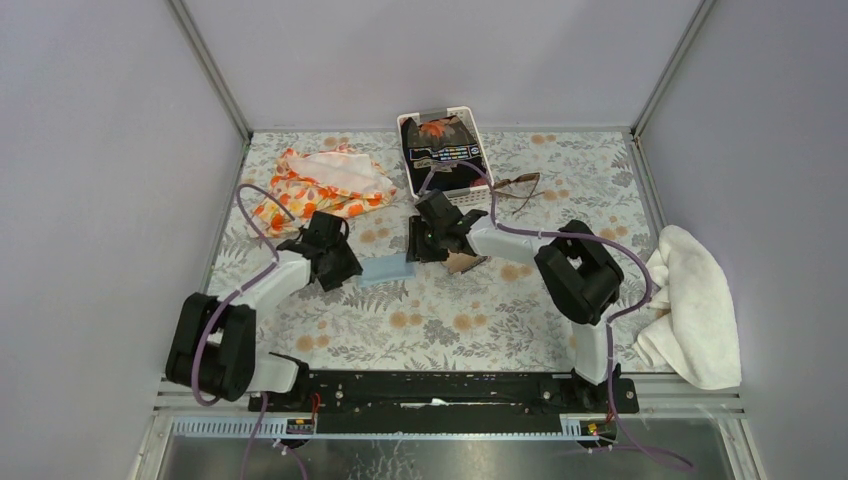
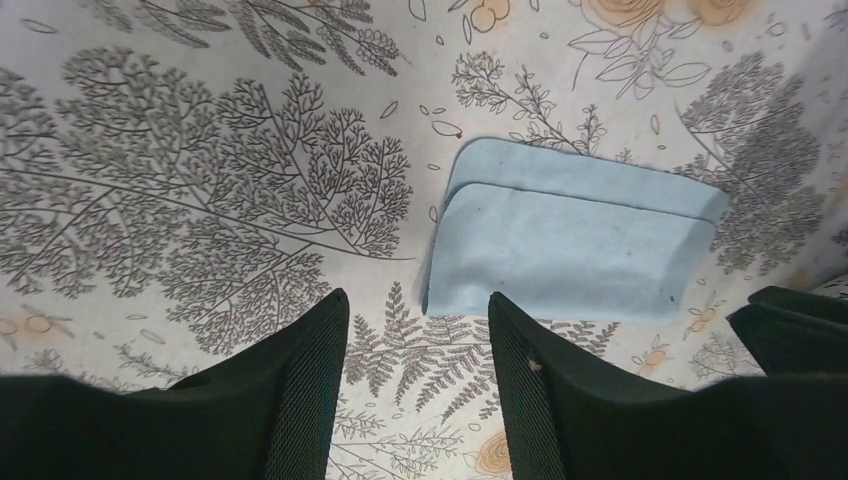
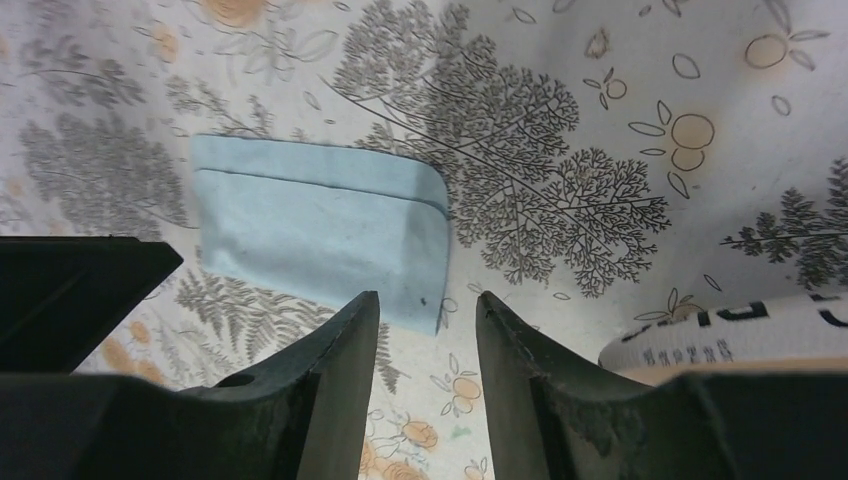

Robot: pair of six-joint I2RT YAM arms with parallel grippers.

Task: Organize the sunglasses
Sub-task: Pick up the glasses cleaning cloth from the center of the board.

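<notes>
sunglasses [image 1: 517,189] lie just right of the basket [image 1: 463,199], behind the right tool [image 1: 415,247]; right and left tool [image 2: 418,312] both apart, empty.

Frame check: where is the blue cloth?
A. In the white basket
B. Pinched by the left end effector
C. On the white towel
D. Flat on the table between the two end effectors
D: the blue cloth lies folded flat on the table, with the left end effector and right end effector on either side of it, both open and gripping nothing.
</notes>
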